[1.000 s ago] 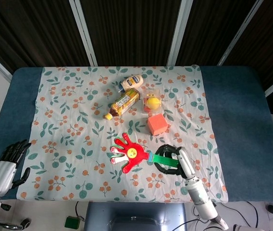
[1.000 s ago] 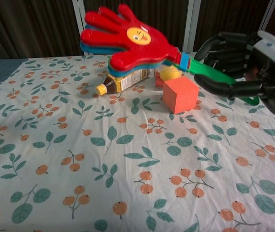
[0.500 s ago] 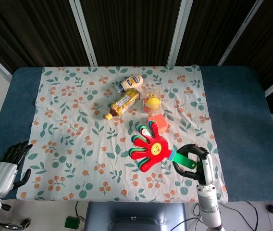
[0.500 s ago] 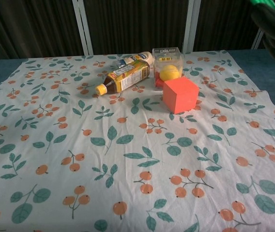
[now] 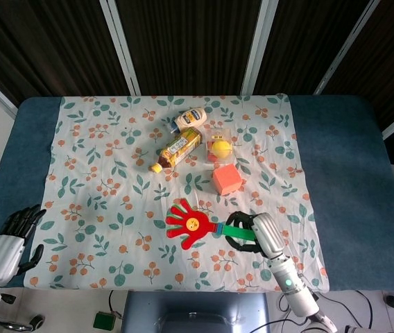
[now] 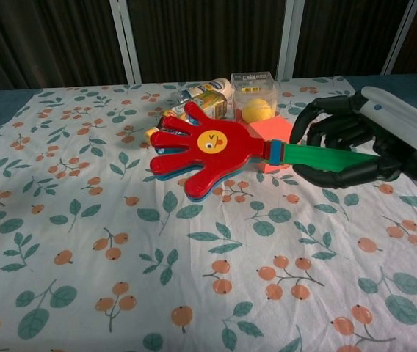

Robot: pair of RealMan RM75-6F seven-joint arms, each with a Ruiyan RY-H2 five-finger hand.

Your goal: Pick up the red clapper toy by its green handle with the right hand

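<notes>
The red clapper toy (image 5: 190,224) (image 6: 202,147), hand-shaped with a yellow smiley face, hangs above the floral cloth near the table's front right. Its green handle (image 5: 238,232) (image 6: 318,156) runs into my right hand (image 5: 254,233) (image 6: 355,148), whose dark fingers grip it. In the chest view the clapper points left and hides part of the orange cube (image 6: 278,136). My left hand (image 5: 11,239) hovers beyond the cloth at the front left corner, fingers apart, holding nothing.
An orange cube (image 5: 227,180), a clear box with a yellow ball (image 5: 218,146) (image 6: 255,100), a tea bottle (image 5: 177,149) and a mayonnaise bottle (image 5: 189,118) lie at the centre back of the cloth (image 5: 100,180).
The clapper was swung up high, out of the chest view half a second ago, and has come back down low over the cloth. The left hand stayed put.
</notes>
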